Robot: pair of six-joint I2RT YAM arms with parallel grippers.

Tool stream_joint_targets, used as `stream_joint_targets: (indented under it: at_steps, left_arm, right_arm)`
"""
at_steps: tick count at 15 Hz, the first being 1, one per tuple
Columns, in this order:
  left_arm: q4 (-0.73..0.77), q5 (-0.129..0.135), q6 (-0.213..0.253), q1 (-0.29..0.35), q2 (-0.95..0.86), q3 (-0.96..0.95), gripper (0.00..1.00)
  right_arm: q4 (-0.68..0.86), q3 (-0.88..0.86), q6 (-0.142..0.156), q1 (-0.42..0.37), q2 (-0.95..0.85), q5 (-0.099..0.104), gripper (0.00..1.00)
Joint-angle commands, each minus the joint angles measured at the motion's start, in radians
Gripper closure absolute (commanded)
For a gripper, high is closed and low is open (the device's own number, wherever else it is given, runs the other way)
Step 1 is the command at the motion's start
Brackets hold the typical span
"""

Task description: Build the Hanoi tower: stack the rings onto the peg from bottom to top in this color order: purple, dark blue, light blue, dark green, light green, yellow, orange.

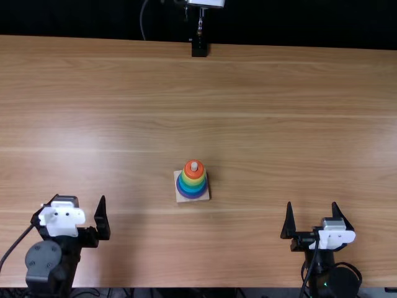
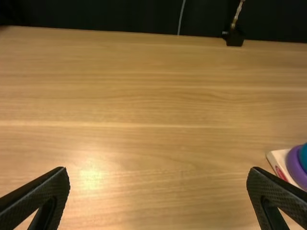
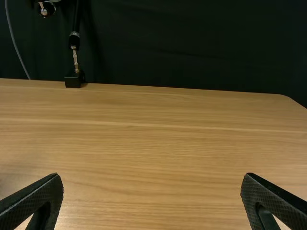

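Note:
Near the table's middle, a square wooden base [image 1: 179,195] carries a stack of colored rings on a peg [image 1: 194,166]. An orange ring [image 1: 194,174] is on top, with yellow, green and blue bands below it. The left gripper [image 1: 79,205] is open at the lower left, away from the stack. The right gripper [image 1: 312,214] is open at the lower right, also apart from it. In the left wrist view, the base [image 2: 278,158] and a purple ring [image 2: 293,165] lie beyond the open left gripper [image 2: 158,175]. The right gripper [image 3: 151,179] holds nothing.
A black stand foot [image 1: 199,48] with a metal rod is at the far edge of the wooden table [image 1: 279,112]. A dark curtain [image 3: 192,43] hangs behind. Cables run beside both arms at the near edge.

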Motion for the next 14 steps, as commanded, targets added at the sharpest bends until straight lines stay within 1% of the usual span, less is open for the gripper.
stream_joint_targets:
  at_steps: [1,2,3,4,5,8,10,13,14]
  left_arm:
    - [0.033,0.002,0.044,0.006,-0.082,-0.080,0.00]
    - [0.050,0.009,0.045,0.007,-0.134,-0.120,0.00]
    - [0.054,0.028,0.044,0.012,-0.177,-0.161,0.00]
    - [0.055,0.041,0.045,0.012,-0.224,-0.201,0.00]
    - [0.055,0.044,0.045,0.012,-0.263,-0.221,0.00]
    - [0.057,0.043,0.047,0.012,-0.326,-0.273,0.00]
    - [0.057,0.043,0.058,0.011,-0.326,-0.276,0.00]
    - [0.057,0.035,0.060,0.011,-0.326,-0.276,0.00]
    - [0.057,0.041,0.060,0.009,-0.326,-0.276,0.00]
  right_arm:
    - [-0.008,-0.007,0.001,-0.013,-0.008,0.013,0.00]
    - [-0.010,-0.007,0.001,-0.013,-0.008,0.013,0.00]
    - [-0.010,-0.007,0.001,-0.013,-0.008,0.013,0.00]
    - [-0.008,-0.007,0.001,-0.013,-0.008,0.013,0.00]
    - [-0.008,-0.007,0.001,-0.013,-0.008,0.013,0.00]
    - [-0.010,-0.007,0.001,-0.013,-0.008,0.013,0.00]
    - [-0.010,-0.007,0.001,-0.013,-0.008,0.013,0.00]
    - [-0.010,-0.007,0.001,-0.013,-0.008,0.013,0.00]
    - [-0.010,-0.007,0.001,-0.013,-0.008,0.013,0.00]
